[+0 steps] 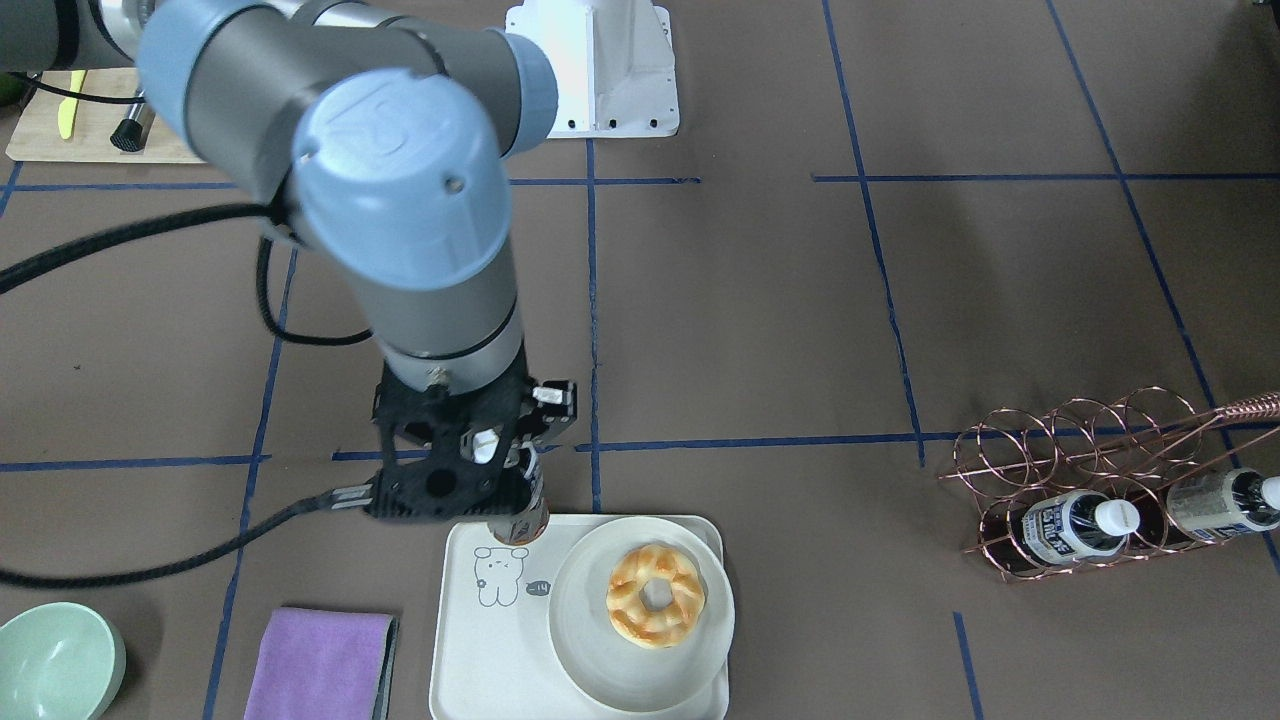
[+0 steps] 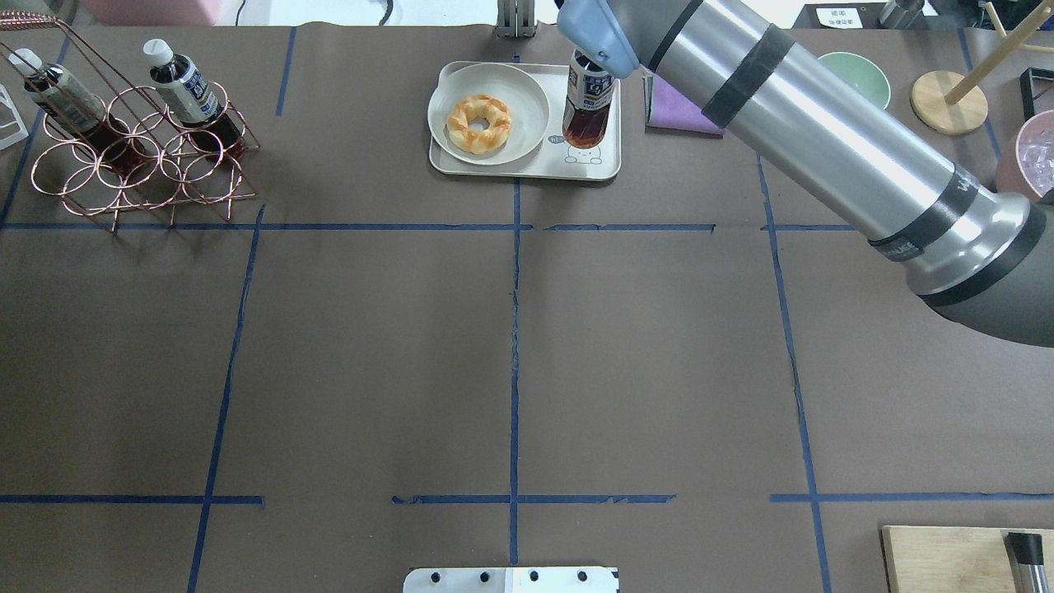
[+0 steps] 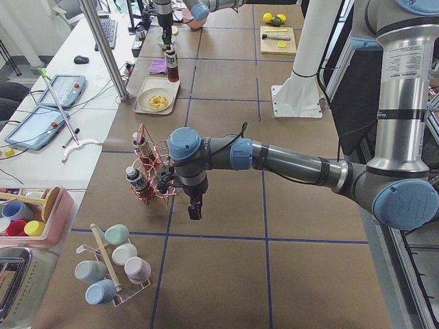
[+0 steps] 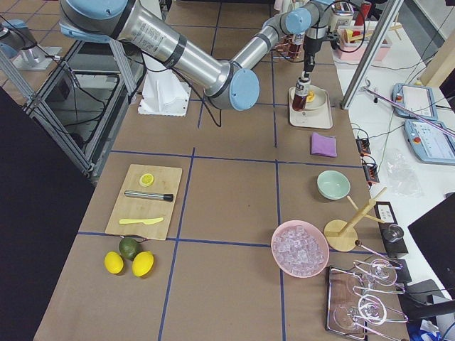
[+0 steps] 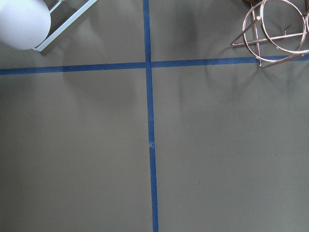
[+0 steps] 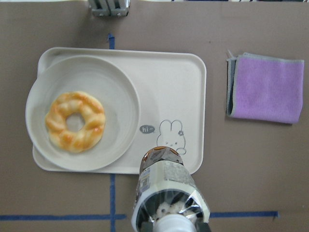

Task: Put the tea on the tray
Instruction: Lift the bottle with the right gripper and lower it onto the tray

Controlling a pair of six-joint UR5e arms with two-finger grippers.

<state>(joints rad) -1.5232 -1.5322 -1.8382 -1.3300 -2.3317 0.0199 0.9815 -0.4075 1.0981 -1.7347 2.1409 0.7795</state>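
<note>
My right gripper (image 1: pixel 505 470) is shut on a tea bottle (image 1: pixel 521 518) and holds it upright by the neck. The bottle is over the corner of the cream tray (image 1: pixel 480 650) next to the line-drawn bear. Its base is clear of the tray. The bottle also shows in the overhead view (image 2: pixel 586 107) and the right wrist view (image 6: pixel 166 186), with the tray (image 6: pixel 164 92) below it. Two more tea bottles (image 1: pixel 1075 525) (image 1: pixel 1215 505) lie in a copper wire rack (image 1: pixel 1080 440). My left gripper (image 3: pixel 195 207) hangs beside that rack; I cannot tell whether it is open or shut.
A round cream plate (image 1: pixel 585 650) with a glazed doughnut (image 1: pixel 655 595) fills half of the tray. A folded purple cloth (image 1: pixel 320 665) and a green bowl (image 1: pixel 55 665) lie beside the tray. A wooden board with a knife (image 1: pixel 70 115) is near the robot base.
</note>
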